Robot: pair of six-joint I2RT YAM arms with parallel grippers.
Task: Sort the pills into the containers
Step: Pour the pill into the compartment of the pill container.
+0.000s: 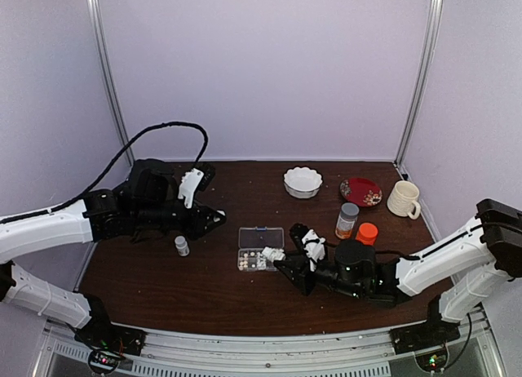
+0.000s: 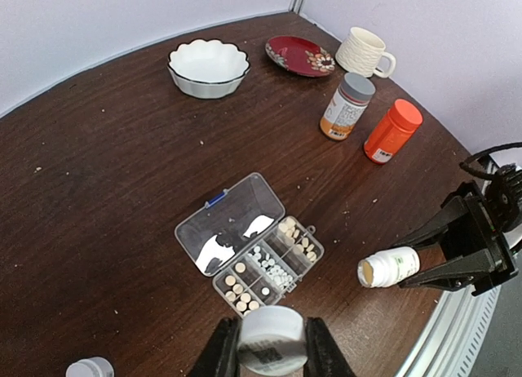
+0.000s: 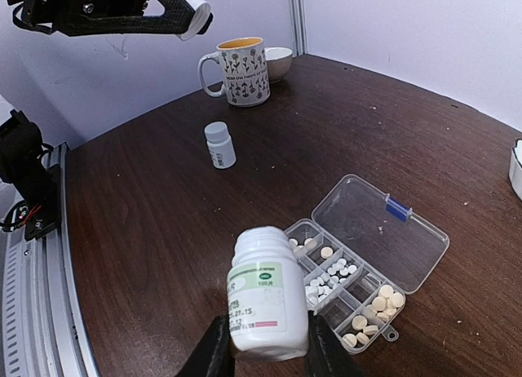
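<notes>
Dark wooden desk (image 1: 163, 295), top view. The left tool (image 1: 217, 220) hangs at 10 o'clock from the centre, fingers pinching a small white bottle (image 2: 272, 338) cap clear of the desk. The right tool (image 3: 263, 348) is at 4 o'clock, clamped on a green-labelled bottle (image 3: 267, 291) tipped on its side, open mouth toward the box. At the back there's a scalloped white bowl (image 1: 303, 182) at 12 to 1, a red plate (image 1: 360, 192) and a cream mug (image 1: 403, 199) at 2. The clear organizer box (image 1: 259, 248) lies dead centre, lid flipped open toward 12. An orange bottle (image 1: 367, 233) and a grey-lidded bottle (image 1: 347, 220) stand side by side at 3. One little capped bottle (image 1: 181, 246) stands at 9. The pills (image 2: 277, 271) sit in the box's compartments, whitish and tan, grouped by kind.
</notes>
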